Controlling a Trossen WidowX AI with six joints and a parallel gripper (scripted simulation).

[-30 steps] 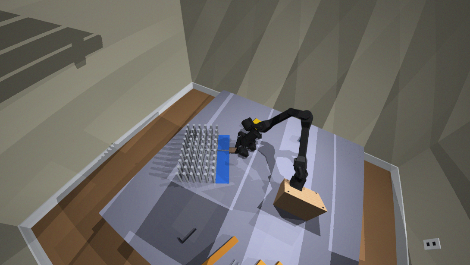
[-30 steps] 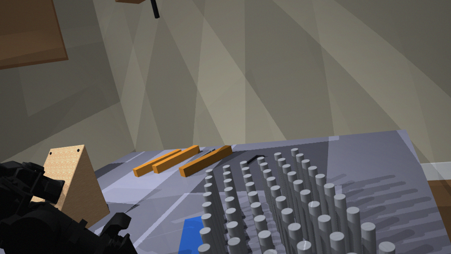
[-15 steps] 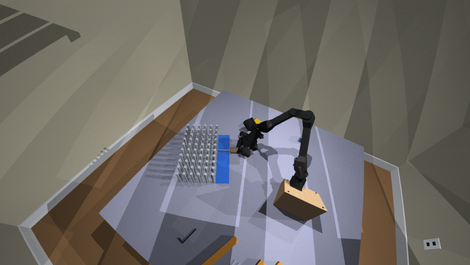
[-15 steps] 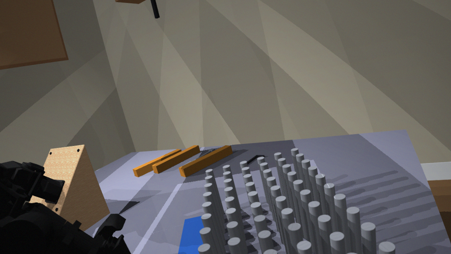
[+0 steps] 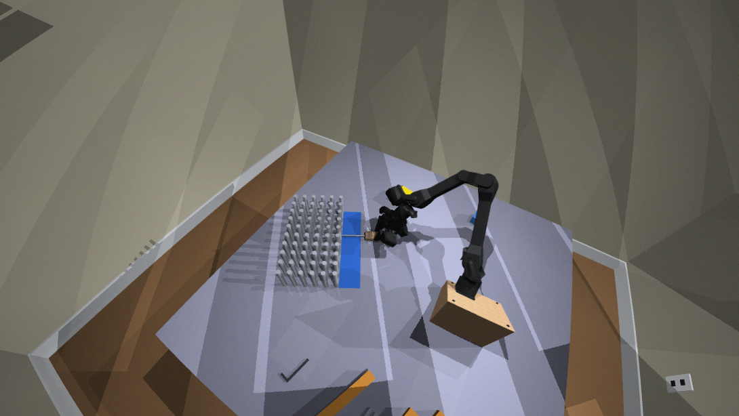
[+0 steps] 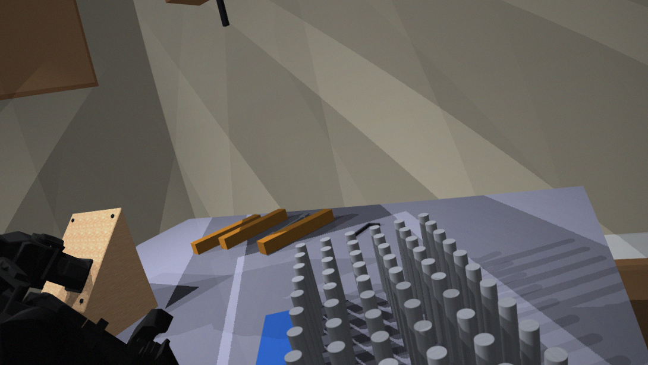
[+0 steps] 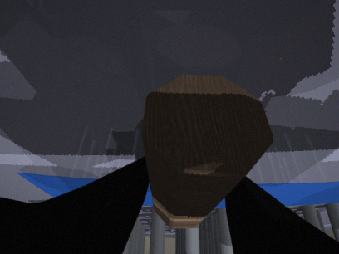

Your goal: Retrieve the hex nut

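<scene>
My gripper is shut on the brown wooden handle of a hook tool. It sits low, just right of the blue taped strip. The tool's thin metal rod lies across the strip and points into the near edge of the field of grey standing spacers. All the spacers I can see stand upright. I cannot see the hex nut in any view. In the wrist view the handle's end hides the rod.
The arm's wooden base block stands to the right. A dark L-shaped key and several orange bars lie at the table's front edge. Small yellow and blue objects lie behind the arm.
</scene>
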